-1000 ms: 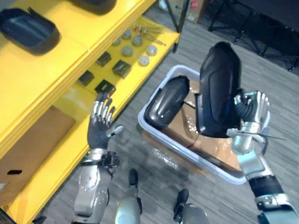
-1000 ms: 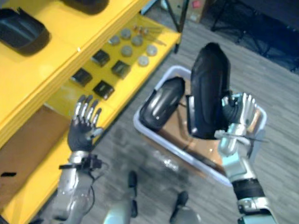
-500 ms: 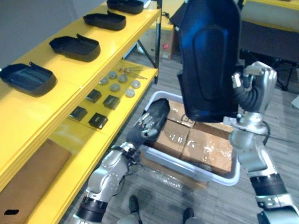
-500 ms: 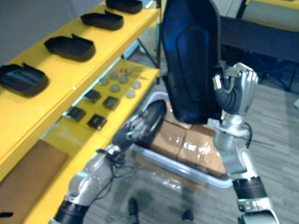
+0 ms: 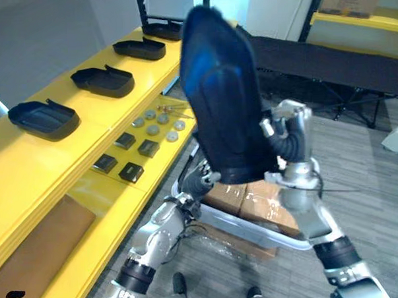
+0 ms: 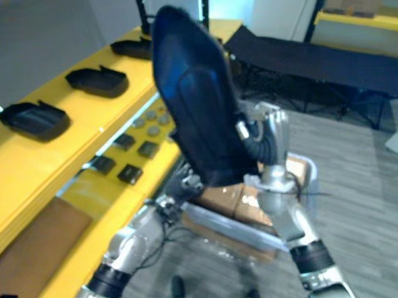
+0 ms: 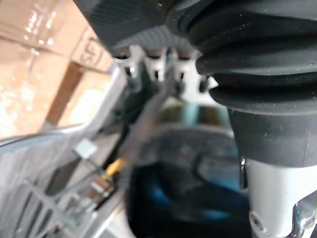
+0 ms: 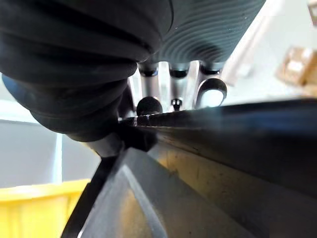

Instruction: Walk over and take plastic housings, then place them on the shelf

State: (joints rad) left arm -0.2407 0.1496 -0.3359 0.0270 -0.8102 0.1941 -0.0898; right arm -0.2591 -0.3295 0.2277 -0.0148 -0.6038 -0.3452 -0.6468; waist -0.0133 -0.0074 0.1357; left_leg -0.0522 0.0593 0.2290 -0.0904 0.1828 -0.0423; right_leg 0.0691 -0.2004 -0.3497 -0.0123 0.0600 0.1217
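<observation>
Swinging black plastic housing (image 5: 220, 102) toward yellow shelf (image 5: 27, 156): upright half a second ago, now tilted, top leaning shelfward, not yet over top tier.
Right hand (image 5: 287, 128) stays clenched on housing's edge, side away from shelf.
Left hand (image 5: 200, 182) has come up to housing's lower edge, shelf side; finger state cannot tell.
Judgement: pick done, carry underway; placement near shelved housings (image 5: 42, 119) likely next.

The two head eyes looked down from slightly offset spots, sharing the long yellow shelf (image 5: 47, 162) and tall black plastic housing (image 5: 220, 108), while wrist cameras peered very closely along the left hand (image 7: 157, 67) and right hand (image 8: 148, 79).
</observation>
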